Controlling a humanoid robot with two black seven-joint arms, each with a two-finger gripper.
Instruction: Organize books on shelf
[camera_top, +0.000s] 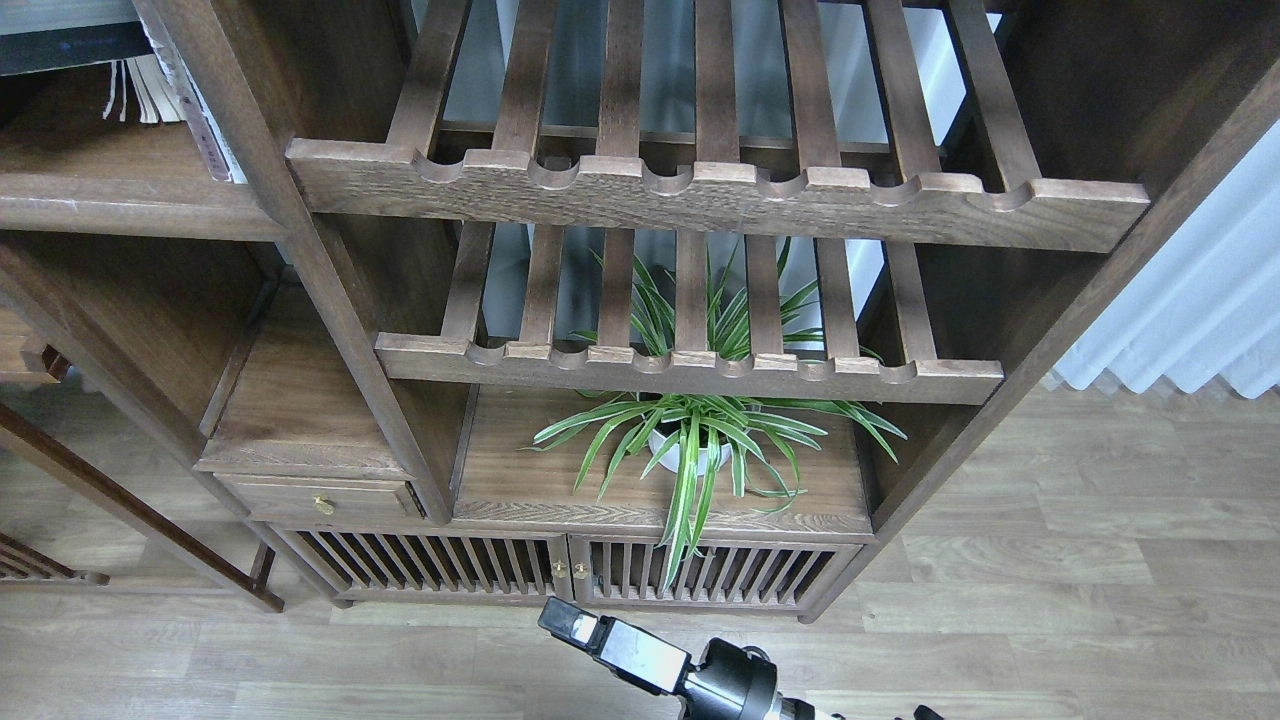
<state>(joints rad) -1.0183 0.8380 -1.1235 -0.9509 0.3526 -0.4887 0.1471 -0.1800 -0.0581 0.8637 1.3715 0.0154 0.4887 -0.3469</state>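
The shelf (120, 195), a solid dark-brown board with a rounded front edge, is at the top left. A pale lavender-white book (205, 130) leans against the upright post on it. Beside it, the pale page edges of another book (145, 90) show; its cover is hidden. Above them a black-edged slab (65, 48), which looks like the thick book, is cut off by the frame's top. The red book is out of view. My right gripper (562, 618) is low at the bottom centre, far from the shelf, pointing left. My left gripper is out of view.
Two slatted racks with notched front rails (700, 190) (690, 365) fill the bookcase's middle. A potted spider plant (690, 440) stands on the lower board. A small drawer (320, 497) and slatted cabinet doors (560, 570) are below. A white curtain (1200, 300) hangs at right.
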